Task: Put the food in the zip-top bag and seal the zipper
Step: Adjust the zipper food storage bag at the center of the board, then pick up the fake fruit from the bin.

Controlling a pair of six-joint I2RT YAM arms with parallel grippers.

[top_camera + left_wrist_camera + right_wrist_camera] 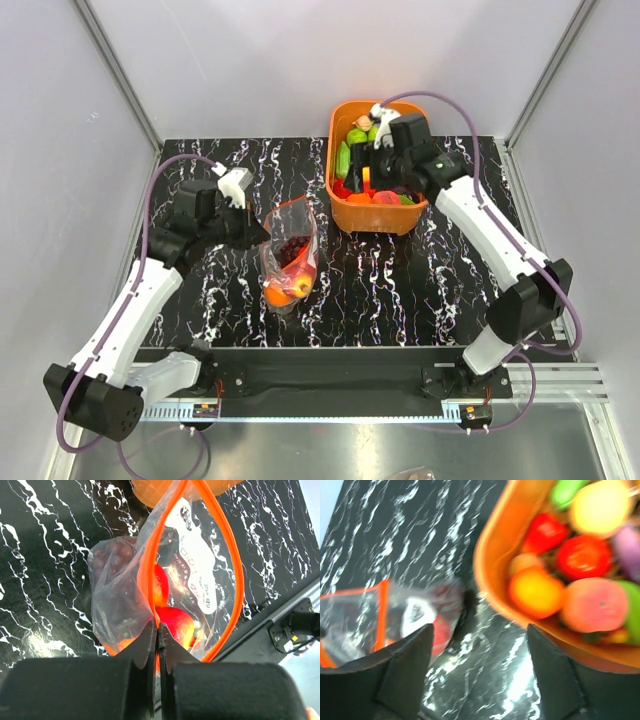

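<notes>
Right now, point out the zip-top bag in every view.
Top external: zip-top bag at the centre of the picture.
Left wrist: bag fills the frame, its rim pinched in the left tool.
Right wrist: bag at lower left.
Shared landmark: the orange basket beside it.

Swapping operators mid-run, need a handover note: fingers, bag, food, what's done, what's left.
Left gripper: fingers shut on the zipper rim, holding the mouth of the zip-top bag open.
Right gripper: fingers open, empty, over the orange basket.
Done: a few pieces of food in the bag (dark grapes, an orange, a red-yellow piece).
Left: more food in the basket to move across, then seal the zipper.
</notes>
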